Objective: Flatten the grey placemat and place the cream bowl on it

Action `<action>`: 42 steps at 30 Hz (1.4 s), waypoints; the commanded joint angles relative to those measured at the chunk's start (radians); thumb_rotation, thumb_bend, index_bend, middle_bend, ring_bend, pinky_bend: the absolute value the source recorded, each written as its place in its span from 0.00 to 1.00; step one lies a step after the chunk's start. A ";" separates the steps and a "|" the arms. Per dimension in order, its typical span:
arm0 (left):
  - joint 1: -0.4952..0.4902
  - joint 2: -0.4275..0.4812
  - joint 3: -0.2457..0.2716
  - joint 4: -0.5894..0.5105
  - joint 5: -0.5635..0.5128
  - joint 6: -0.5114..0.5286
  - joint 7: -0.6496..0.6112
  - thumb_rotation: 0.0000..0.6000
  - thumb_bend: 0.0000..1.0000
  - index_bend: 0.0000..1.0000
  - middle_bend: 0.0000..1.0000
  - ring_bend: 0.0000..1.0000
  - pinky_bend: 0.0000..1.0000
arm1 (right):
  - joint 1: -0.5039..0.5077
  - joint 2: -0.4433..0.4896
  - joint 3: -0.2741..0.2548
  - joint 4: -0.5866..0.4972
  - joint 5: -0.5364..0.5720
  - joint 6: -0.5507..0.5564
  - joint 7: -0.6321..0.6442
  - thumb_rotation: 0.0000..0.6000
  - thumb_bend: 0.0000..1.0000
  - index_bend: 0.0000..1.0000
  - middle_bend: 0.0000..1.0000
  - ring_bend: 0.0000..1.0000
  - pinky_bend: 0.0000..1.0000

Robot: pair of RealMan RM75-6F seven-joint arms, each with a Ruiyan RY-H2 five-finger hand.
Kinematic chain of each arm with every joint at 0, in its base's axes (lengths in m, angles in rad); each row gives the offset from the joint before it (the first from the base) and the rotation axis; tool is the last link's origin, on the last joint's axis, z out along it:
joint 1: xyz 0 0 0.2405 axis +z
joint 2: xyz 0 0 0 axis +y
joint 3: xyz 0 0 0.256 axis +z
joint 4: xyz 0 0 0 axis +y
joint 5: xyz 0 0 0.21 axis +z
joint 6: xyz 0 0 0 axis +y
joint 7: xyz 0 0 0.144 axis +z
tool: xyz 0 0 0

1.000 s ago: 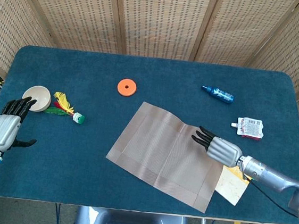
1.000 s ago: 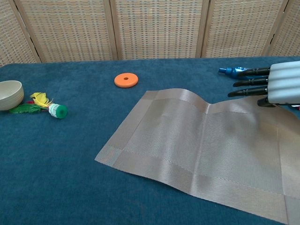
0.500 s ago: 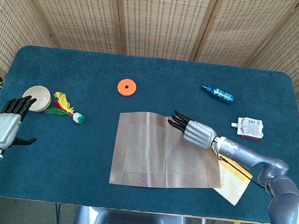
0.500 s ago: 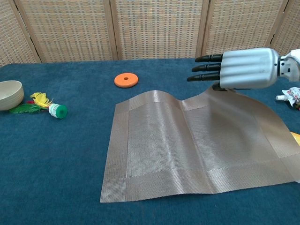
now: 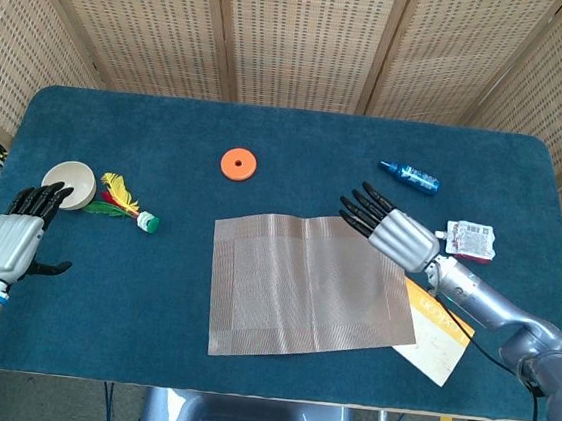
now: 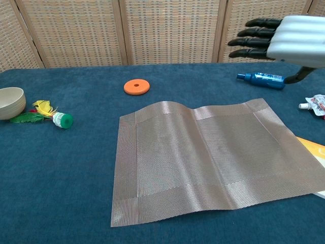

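Grey placemat (image 5: 308, 286) lying mid-table, slightly rippled, cream bowl (image 5: 70, 183) sitting far left, right hand (image 5: 391, 233) hovering fingers apart, left hand (image 5: 15, 238) empty, fingers spread, packet (image 5: 471, 240) print unreadable.

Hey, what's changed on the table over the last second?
The grey placemat was swung round from a slant to lie square with the table edge. The right hand slid across it, then let go and lifted off, fingers spread. The left hand, cream bowl, shuttlecock, orange disc and blue bottle stayed put.
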State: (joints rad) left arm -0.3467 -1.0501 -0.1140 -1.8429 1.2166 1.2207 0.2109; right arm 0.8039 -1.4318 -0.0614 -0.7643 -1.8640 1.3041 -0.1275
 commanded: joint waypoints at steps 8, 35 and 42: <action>-0.090 -0.124 0.027 0.177 0.156 -0.113 -0.066 1.00 0.00 0.00 0.00 0.00 0.00 | -0.340 0.290 0.061 -0.613 0.370 0.083 -0.023 1.00 0.00 0.00 0.00 0.00 0.00; -0.423 -0.616 0.150 0.828 0.594 -0.187 -0.404 1.00 0.00 0.24 0.00 0.00 0.00 | -0.594 0.215 0.117 -0.741 0.461 0.231 0.174 1.00 0.00 0.00 0.00 0.00 0.00; -0.448 -0.655 0.176 0.876 0.600 -0.193 -0.391 1.00 0.00 0.24 0.00 0.00 0.00 | -0.604 0.219 0.135 -0.737 0.451 0.223 0.196 1.00 0.00 0.00 0.00 0.00 0.00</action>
State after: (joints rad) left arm -0.7914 -1.7002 0.0588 -0.9720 1.8165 1.0286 -0.1828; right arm 0.2003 -1.2128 0.0729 -1.5005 -1.4128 1.5274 0.0682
